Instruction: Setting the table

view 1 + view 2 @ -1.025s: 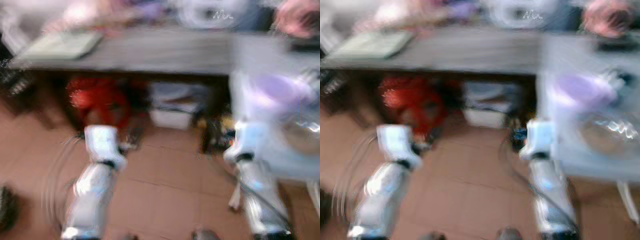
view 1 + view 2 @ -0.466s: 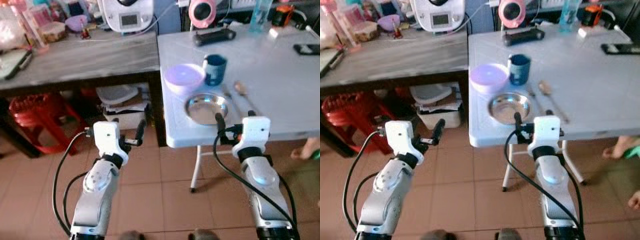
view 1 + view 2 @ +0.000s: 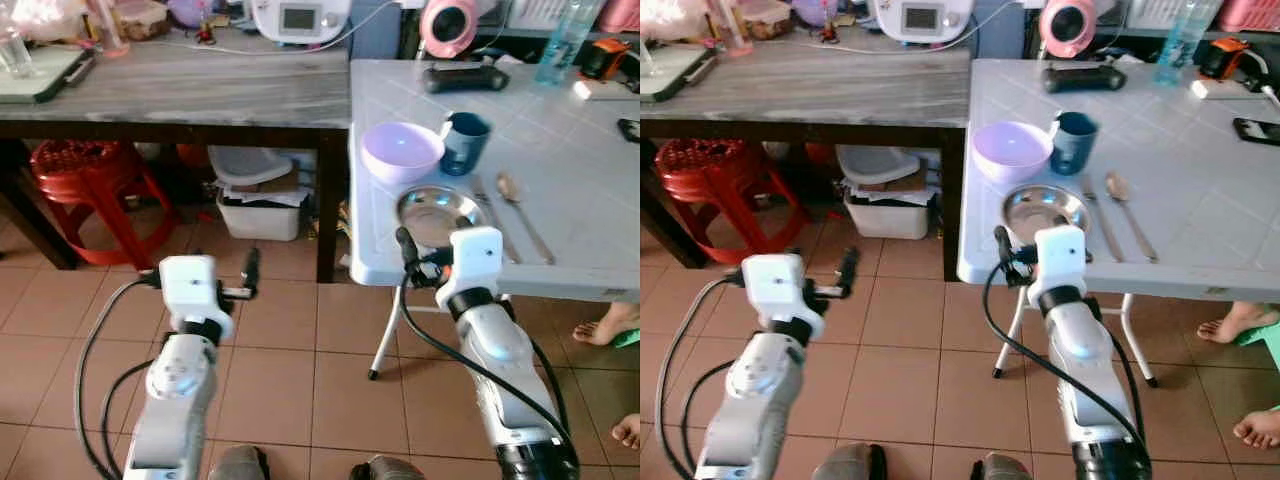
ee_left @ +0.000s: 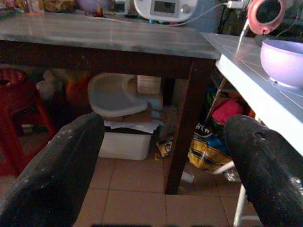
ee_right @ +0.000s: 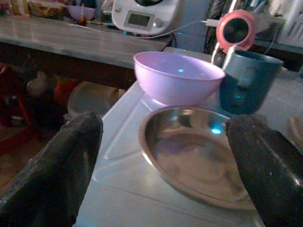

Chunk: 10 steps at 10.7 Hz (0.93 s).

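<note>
On the white table [image 3: 570, 140] stand a purple bowl [image 3: 402, 150] and a dark blue cup [image 3: 465, 142]. A steel plate [image 3: 432, 208] lies in front of them, near the table's front left corner. A fork [image 3: 486, 200] and a spoon [image 3: 520, 205] lie to the right of the plate. My right gripper [image 5: 165, 142] is open and empty, level with the table edge just before the plate [image 5: 199, 156]. My left gripper [image 4: 163, 146] is open and empty over the tiled floor, left of the table, facing the space under the grey table.
A grey wooden table [image 3: 200, 90] adjoins the white one on the left, with a red stool [image 3: 85, 175] and a white bin [image 3: 258, 205] beneath it. A white appliance [image 3: 300, 18], a pink device [image 3: 447, 25] and a bottle [image 3: 555, 45] stand at the back. A person's foot [image 3: 610, 325] rests at the right.
The view was blurred a second ago and is sharp now, and the whole picture has shifted. My right gripper now sits closer to the plate's near edge. Both grippers stay open.
</note>
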### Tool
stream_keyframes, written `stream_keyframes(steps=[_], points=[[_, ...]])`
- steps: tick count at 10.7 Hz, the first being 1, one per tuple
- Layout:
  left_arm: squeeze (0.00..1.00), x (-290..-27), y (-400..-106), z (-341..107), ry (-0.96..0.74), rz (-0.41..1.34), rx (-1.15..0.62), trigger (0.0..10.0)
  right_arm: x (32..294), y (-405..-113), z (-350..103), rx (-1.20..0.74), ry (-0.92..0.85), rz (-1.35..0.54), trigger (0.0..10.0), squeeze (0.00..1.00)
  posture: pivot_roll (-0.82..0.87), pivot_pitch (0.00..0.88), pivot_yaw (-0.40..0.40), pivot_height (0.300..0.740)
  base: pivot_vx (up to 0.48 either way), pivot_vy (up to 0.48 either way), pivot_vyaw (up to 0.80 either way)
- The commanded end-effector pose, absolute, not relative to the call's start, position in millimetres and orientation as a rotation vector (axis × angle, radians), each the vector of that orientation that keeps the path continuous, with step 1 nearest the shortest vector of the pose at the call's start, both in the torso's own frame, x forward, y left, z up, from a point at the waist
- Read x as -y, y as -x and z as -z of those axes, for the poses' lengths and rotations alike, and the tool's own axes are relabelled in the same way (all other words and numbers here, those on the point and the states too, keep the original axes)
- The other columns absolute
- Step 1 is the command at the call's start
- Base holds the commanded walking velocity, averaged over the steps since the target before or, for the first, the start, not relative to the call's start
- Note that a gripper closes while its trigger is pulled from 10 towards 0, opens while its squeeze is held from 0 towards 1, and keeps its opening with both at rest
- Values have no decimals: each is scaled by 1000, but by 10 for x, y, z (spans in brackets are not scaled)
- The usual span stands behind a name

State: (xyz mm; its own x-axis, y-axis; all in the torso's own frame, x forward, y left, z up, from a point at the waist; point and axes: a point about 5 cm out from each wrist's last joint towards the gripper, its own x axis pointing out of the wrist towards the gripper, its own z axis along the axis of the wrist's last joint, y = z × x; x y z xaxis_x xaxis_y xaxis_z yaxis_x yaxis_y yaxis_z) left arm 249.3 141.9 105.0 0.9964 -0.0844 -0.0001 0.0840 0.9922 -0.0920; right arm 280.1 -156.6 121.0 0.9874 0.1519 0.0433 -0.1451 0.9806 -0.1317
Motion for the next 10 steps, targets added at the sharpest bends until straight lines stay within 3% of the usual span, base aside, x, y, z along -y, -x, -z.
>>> stream_keyframes(steps=[1,3,6,10], points=[[0,-1414,-2492,-1111,78,100,21,10000,1549,-2813,-1194,50,113,-149,10000,0,42,52,6,740,0,0,0],[0,-1376,-2535,-1167,98,163,36,10000,1571,-2761,-1170,47,98,-111,10000,0,18,53,46,740,0,0,-275],[0,-1299,-2570,-1226,100,204,52,10000,1606,-2795,-1221,73,98,-81,10000,0,6,64,63,740,296,0,0],[0,-1300,-2560,-1233,107,200,48,10000,1573,-2821,-1245,84,97,-87,10000,0,11,77,62,740,66,-435,0]])
